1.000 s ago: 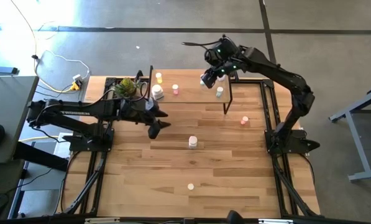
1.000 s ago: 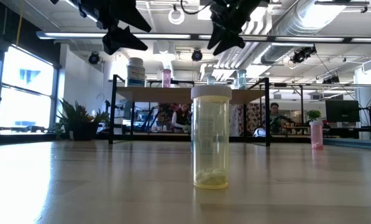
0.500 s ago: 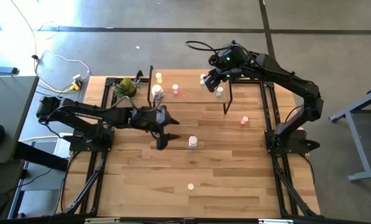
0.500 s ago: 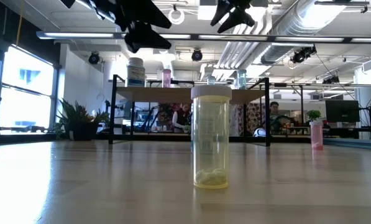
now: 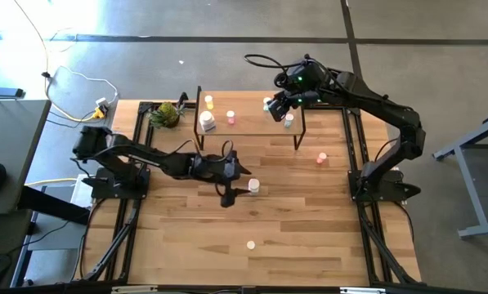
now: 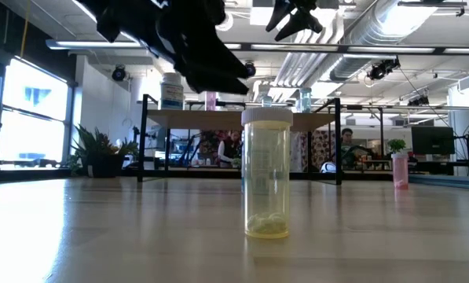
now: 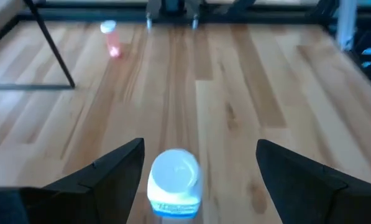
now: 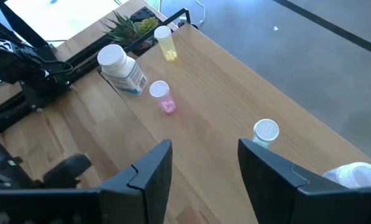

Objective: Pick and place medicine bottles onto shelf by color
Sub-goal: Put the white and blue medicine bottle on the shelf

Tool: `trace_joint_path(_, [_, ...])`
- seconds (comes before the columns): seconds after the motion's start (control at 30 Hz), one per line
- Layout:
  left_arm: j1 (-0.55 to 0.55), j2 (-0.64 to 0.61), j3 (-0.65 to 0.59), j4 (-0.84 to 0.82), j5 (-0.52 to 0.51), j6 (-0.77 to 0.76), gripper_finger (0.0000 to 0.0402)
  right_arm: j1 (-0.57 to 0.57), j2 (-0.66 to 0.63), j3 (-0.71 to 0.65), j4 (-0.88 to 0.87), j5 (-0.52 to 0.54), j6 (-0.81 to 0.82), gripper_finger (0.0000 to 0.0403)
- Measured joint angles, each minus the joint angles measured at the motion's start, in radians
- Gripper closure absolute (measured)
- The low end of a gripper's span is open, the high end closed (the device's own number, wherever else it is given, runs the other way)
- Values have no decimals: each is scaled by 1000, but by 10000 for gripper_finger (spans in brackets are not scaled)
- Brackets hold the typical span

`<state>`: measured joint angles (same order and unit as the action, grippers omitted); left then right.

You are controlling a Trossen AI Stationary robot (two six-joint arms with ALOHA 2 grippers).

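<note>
A small white-capped bottle stands upright on the tabletop; in the left wrist view it shows a blue label. My left gripper is open just left of it, well above the table, with its fingers apart and still short of it. My right gripper is open and empty above the shelf. On the shelf stand a big white bottle, a yellow one, a pink one and a white-capped one.
An orange-red bottle stands on the table right of the shelf, and a pale yellow one near the front edge, close to the low camera. A green plant sits at the far left. People show in the room behind.
My left gripper has swept from beside the shelf's left end toward the table's right and near edges and come down toward the white bottle on the table. My right gripper rose a little over the shelf and then kept still.
</note>
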<state>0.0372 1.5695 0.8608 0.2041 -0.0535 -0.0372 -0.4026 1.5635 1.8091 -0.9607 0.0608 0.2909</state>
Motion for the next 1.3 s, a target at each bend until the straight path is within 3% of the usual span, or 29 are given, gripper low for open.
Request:
trace_joint_path(0.67, [2,220,-1,154,-48,33,101,0,0,0,0,0,-3,229])
trace_joint_path(1.1, [22,226,-1,163,-62,14,114,0,1,0,-1,0,-3,229])
trace_joint_path(1.3, [42,226,-1,162,-20,-4,128,0,1,0,0,0,-1,229])
